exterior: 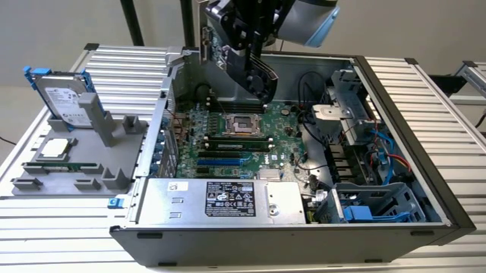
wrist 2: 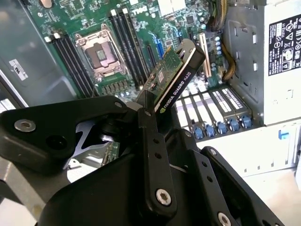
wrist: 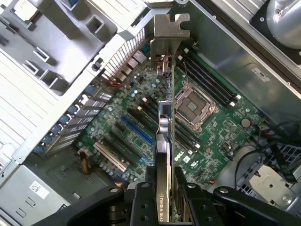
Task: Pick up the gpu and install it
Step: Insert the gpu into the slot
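The gpu [wrist: 164, 123]: green board, black cooler, silver end bracket [wrist: 168, 35]. Clamped edge-on in the gripper [wrist: 163, 194], tilted, aloft over the motherboard [wrist: 214, 141]; not seated in any slot.

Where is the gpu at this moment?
In the exterior view the gpu is held by the gripper, fingers shut on it, above the open case. It hangs over the motherboard near the CPU socket, not seated in any slot.

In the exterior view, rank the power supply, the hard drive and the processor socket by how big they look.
Largest: power supply.
Then the hard drive.
Smallest: processor socket.
Camera nearness may flatter the power supply.
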Controlling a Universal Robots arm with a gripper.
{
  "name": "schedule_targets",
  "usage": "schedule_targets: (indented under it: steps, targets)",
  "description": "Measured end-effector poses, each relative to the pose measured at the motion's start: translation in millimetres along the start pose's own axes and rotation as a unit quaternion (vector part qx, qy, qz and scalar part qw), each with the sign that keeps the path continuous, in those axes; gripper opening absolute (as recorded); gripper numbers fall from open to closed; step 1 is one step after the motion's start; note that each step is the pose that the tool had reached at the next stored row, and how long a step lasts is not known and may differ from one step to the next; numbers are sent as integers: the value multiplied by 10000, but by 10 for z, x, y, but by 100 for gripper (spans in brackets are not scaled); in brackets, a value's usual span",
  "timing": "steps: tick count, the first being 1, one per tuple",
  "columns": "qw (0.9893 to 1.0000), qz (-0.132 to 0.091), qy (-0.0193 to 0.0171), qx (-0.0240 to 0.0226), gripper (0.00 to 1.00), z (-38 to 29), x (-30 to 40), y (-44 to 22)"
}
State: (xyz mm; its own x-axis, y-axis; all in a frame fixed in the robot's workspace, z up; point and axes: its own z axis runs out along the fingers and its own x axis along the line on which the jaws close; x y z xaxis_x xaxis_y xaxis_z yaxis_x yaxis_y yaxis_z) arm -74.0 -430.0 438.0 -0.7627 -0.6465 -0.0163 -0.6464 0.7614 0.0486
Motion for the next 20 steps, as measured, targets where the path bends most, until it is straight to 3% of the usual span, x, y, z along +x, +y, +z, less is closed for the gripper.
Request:
schedule_targets:
  steps: [11, 20]
  targets:
    - [9996, -298, 15, -5, 0, 0, 0, 0]
    - [9985, -549, 27, -9, 0, 0, 0, 0]
